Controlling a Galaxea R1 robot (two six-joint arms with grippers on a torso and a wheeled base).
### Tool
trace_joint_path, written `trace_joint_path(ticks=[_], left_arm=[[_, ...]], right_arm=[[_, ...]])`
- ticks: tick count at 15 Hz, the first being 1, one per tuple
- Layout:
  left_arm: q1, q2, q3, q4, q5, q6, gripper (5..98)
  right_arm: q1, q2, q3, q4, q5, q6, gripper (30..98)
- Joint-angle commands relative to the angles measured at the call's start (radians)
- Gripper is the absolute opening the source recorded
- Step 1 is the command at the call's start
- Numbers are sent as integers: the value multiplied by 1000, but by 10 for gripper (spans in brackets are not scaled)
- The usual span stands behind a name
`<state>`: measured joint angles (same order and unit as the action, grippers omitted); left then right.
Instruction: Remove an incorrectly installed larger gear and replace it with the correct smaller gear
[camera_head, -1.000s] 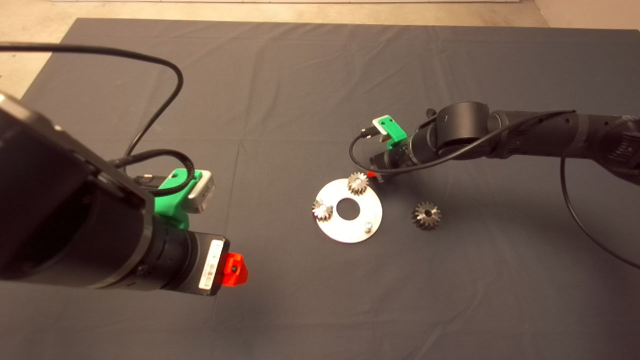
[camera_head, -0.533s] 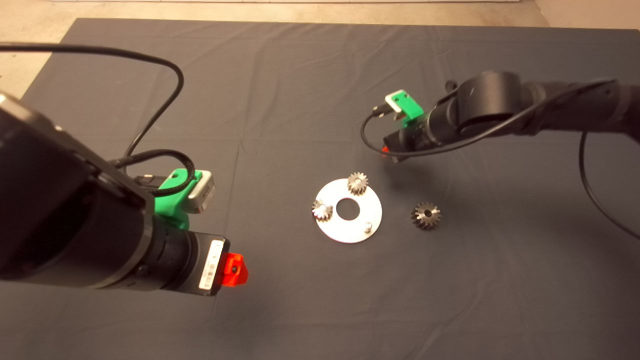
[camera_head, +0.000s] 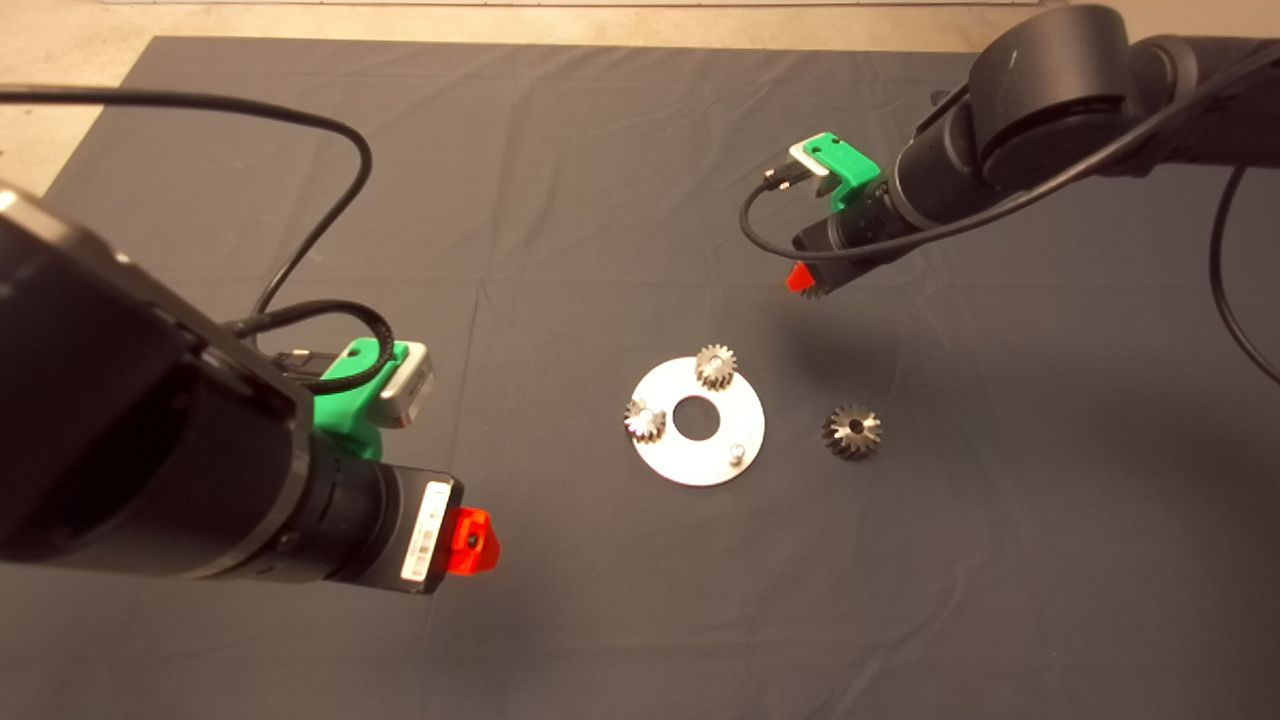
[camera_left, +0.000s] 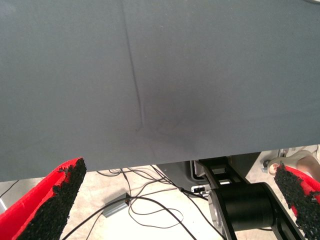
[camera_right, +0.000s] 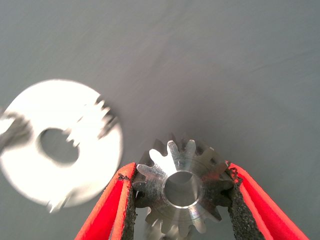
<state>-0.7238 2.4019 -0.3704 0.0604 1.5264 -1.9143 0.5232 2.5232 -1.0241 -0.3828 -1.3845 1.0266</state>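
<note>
Right gripper (camera_head: 806, 283) (pinching the smaller gear (camera_right: 182, 186)) has risen from the plate (camera_head: 698, 458).

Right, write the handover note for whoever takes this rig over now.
Right gripper: shut on the smaller gear, held in the air up and right of the round plate.
Left gripper: open, empty, parked over the mat's left side.
Larger gear: off the plate, lying on the mat just right of it.
Plate: two small gears sit on pegs; the third peg is bare.
Done: the wrong gear is out.
Left: bring the held gear over the bare peg, seat it, release.
</note>
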Motion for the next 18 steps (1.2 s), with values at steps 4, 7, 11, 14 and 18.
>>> trace_joint_path(ticks=[4,7,11,14,18], left_arm=[[-20,7,15,-11,132,-2,978],[-20,7,15,-11,132,-3,978],[-20,7,13,-11,132,-3,978],[-20,7,13,-11,132,-3,978],[-20,7,13,-10,132,-3,978]], right_arm=[[9,-1,195,48,2,27,411],[-38,9,214,41,1,30,411],[-98,16,240,-27,1,30,411],[-118,35,240,-59,-1,30,411],[-137,74,240,-92,-21,30,411]])
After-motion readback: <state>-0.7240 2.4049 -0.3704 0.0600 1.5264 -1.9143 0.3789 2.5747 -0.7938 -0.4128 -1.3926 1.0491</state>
